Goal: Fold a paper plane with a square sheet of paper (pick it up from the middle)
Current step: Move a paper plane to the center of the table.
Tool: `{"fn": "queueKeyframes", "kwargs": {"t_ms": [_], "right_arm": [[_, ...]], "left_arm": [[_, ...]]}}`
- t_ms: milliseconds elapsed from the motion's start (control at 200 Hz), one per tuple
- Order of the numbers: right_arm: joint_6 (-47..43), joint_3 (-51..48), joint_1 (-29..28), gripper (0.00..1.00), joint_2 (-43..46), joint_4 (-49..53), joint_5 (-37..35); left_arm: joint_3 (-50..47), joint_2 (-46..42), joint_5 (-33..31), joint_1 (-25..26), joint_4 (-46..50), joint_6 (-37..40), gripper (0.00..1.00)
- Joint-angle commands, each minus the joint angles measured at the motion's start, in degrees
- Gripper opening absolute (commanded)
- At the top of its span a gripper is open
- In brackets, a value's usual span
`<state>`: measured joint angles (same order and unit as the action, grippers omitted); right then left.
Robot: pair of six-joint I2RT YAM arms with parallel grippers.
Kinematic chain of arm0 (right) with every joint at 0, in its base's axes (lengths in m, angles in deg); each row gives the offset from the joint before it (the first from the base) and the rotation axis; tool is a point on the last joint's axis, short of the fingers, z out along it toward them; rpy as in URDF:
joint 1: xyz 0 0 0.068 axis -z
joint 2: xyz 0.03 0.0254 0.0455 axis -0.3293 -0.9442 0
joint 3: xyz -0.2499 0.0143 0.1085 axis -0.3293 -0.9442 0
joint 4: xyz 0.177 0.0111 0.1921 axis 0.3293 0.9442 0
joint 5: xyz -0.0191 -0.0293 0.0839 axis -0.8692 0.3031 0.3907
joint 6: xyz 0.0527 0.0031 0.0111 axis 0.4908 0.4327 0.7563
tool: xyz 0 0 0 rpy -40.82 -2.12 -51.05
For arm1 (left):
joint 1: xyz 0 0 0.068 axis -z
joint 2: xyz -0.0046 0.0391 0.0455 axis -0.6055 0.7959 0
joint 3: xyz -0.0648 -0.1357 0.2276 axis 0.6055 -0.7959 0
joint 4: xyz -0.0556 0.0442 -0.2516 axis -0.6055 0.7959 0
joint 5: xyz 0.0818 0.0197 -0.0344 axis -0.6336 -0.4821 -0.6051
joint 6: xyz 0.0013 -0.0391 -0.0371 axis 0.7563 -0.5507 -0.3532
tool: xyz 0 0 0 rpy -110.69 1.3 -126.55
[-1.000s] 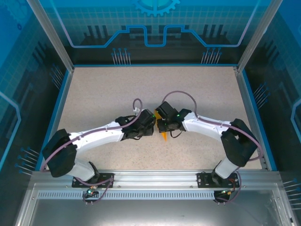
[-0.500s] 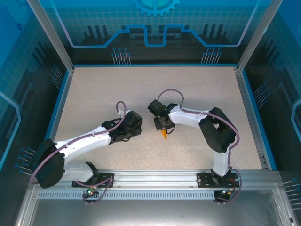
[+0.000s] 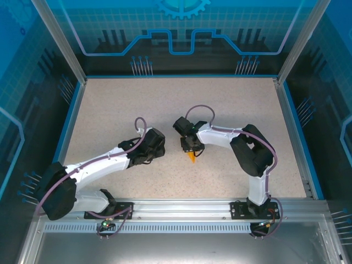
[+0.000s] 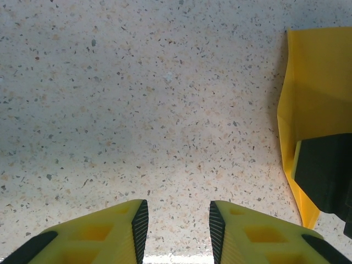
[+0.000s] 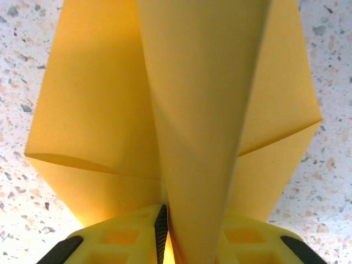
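The right pincer (image 5: 193, 223) grips the centre fold of the paper plane (image 5: 203, 82). The left pincer (image 4: 176, 214) is open above the table (image 4: 137, 82).

Scene is evenly, brightly lit; a soft shadow is cast on the table (image 4: 110, 137) ahead of the left gripper (image 4: 177, 220) jaws.

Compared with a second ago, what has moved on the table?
The left gripper pulled back to the left, away from the paper plane, and hangs open over bare table. The right arm folded its elbow inward. The right gripper still holds the plane at about the same spot.
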<state>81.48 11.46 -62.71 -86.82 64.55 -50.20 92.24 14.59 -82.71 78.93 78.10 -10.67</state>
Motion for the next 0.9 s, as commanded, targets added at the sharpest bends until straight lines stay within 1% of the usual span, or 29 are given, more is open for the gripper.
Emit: {"fn": "queueKeyframes", "kwargs": {"t_ms": [0, 130, 225, 365, 455, 560, 765, 895], "right_arm": [[1.22, 0.36, 0.29, 0.21, -4.05, 1.12, 0.85], [0.96, 5.53, 0.15, 0.18, -4.54, 5.18, -2.1], [0.96, 9.09, 0.08, 0.18, -5.63, 7.05, -3.19], [2.18, 14.16, 0.07, 0.2, -10.07, 10.77, -3.7], [2.88, 15.45, 0.01, 0.2, -12.2, 10.96, -3.04], [3.17, 16.72, -0.46, 0.2, -14.15, 11.87, -3.1], [3.74, 20.03, -1.28, 0.2, -17.43, 14.83, -4.43], [3.47, 20.54, -1.48, 0.22, -15.25, 15.15, -4.48]], "left_arm": [[-0.39, 0.64, 0.86, -0.6, -0.99, 0.36, 0.38], [-0.39, 0.47, 0.49, -0.61, -0.72, 0.21, 0.38], [-0.39, 0.3, -0.07, -0.68, -0.38, 0.18, 0.38], [-0.26, 0.21, -0.23, -0.68, -0.11, 0.15, 0.38], [-0.27, 0.05, -0.41, -0.76, 0.16, 0.18, 0.38], [-0.15, -0.15, -0.55, -0.77, 0.42, 0.41, 0.35], [0.18, -0.23, -1.0, -0.87, 0.77, 0.53, 0.35], [0.73, -0.66, -2.02, -0.87, 1.45, 0.78, 0.35]]}}
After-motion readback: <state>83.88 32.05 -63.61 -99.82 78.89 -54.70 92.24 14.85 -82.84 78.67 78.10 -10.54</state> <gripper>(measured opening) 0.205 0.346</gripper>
